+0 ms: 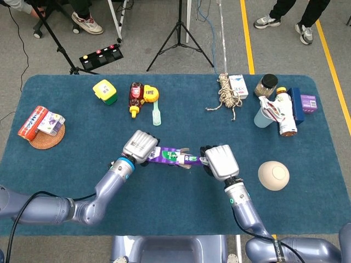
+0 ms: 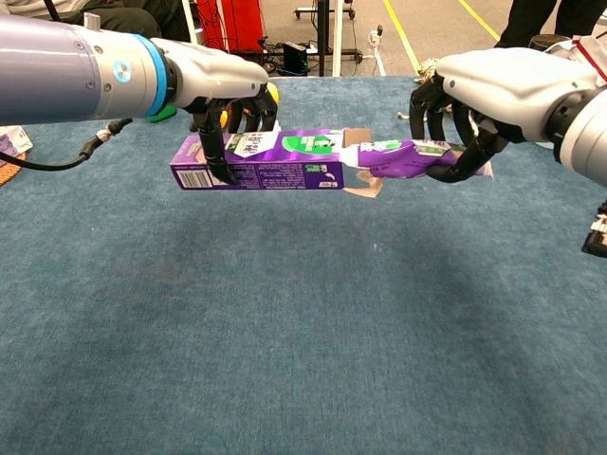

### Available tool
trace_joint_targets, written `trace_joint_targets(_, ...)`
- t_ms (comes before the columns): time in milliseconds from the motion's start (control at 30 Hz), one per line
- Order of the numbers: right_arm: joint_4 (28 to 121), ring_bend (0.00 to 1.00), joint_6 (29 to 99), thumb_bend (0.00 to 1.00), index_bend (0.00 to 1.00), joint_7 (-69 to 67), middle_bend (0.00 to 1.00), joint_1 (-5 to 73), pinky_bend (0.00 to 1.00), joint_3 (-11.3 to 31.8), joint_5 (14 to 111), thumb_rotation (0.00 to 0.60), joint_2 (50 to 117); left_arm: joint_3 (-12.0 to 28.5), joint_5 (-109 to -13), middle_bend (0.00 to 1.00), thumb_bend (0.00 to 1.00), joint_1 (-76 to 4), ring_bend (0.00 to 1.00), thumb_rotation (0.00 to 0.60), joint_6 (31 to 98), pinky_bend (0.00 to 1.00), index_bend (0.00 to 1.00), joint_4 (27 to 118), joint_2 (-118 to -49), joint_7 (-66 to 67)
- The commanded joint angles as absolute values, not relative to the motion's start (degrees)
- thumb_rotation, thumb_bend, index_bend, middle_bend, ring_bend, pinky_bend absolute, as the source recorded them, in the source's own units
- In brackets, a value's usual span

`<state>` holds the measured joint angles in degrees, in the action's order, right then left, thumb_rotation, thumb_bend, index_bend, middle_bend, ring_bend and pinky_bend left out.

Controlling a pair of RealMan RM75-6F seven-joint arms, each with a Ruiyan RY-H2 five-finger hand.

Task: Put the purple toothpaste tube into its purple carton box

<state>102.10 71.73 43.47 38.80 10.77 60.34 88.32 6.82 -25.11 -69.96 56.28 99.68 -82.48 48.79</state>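
Observation:
My left hand point(image 2: 223, 90) point(image 1: 139, 147) grips the purple carton box point(image 2: 261, 161) point(image 1: 164, 155) from above and holds it level over the table, open end facing right. My right hand point(image 2: 474, 95) point(image 1: 218, 160) holds the purple toothpaste tube point(image 2: 403, 158) point(image 1: 190, 159) by its flat tail. The tube's cap end is inside the carton's mouth, partly visible between the box flaps point(image 2: 365, 187). Tube and carton lie nearly in one line above the blue tablecloth point(image 2: 303, 341).
At the back of the table lie a yellow-green toy point(image 1: 105, 91), a red-yellow bottle point(image 1: 137, 97), a rope coil point(image 1: 226, 93), a cup point(image 1: 265, 116) and bottles point(image 1: 285, 112). A beige bowl point(image 1: 273, 175) sits right of my right hand. A coaster with boxes point(image 1: 43, 129) lies far left.

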Motion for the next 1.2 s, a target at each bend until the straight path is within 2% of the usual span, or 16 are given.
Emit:
trace_joint_targets(33,102.12,0.61,71.93,0.53,0.59,43.80,0.62,38.86,0.76,10.58,60.55,0.600,88.55,6.98,-24.70,0.43,0.21,-70.31,0.35,0.600,56.47,0.60,0.51,99.68,-82.86,48.78)
trace_joint_targets(900,101.99,0.60,74.31,0.53,0.58,48.58,0.62,39.28,0.77,9.87,60.70,0.600,93.55,8.63,-22.37,0.43,0.21,-73.61,0.35,0.600,59.19,0.60,0.51,96.91,-90.04,49.69)
trace_joint_targets(933,102.02,0.59,74.32,0.52,0.54,48.46,0.60,39.25,0.77,9.89,60.75,0.600,93.51,8.62,-22.49,0.43,0.21,-73.58,0.35,0.600,59.27,0.60,0.51,96.89,-90.07,49.66)
trace_joint_targets(1000,102.66,0.52,73.70,0.46,0.40,47.21,0.49,38.97,0.74,9.83,60.45,0.600,92.94,8.64,-22.74,0.43,0.21,-73.44,0.35,0.600,59.61,0.61,0.51,96.92,-90.12,49.54)
trace_joint_targets(1033,103.29,0.44,73.00,0.41,0.29,46.69,0.38,38.89,0.70,9.79,59.88,0.600,92.38,8.68,-22.80,0.43,0.21,-73.37,0.35,0.600,59.70,0.61,0.51,96.94,-90.09,49.43)
trace_joint_targets(1067,103.87,0.33,72.42,0.35,0.18,46.54,0.26,38.91,0.63,9.82,59.36,0.600,91.69,8.71,-22.84,0.43,0.21,-73.29,0.35,0.600,59.73,0.61,0.51,96.93,-90.04,49.32)
trace_joint_targets(1133,104.89,0.16,72.35,0.26,0.06,47.34,0.12,39.04,0.50,9.90,59.21,0.600,90.43,8.63,-23.10,0.43,0.21,-73.08,0.35,0.600,59.71,0.61,0.51,96.71,-89.89,49.12)
trace_joint_targets(1200,106.19,0.05,72.98,0.20,0.01,47.38,0.04,38.91,0.37,9.98,59.96,0.600,89.71,8.60,-23.80,0.43,0.21,-72.68,0.35,0.600,59.23,0.62,0.51,96.26,-89.85,48.31)
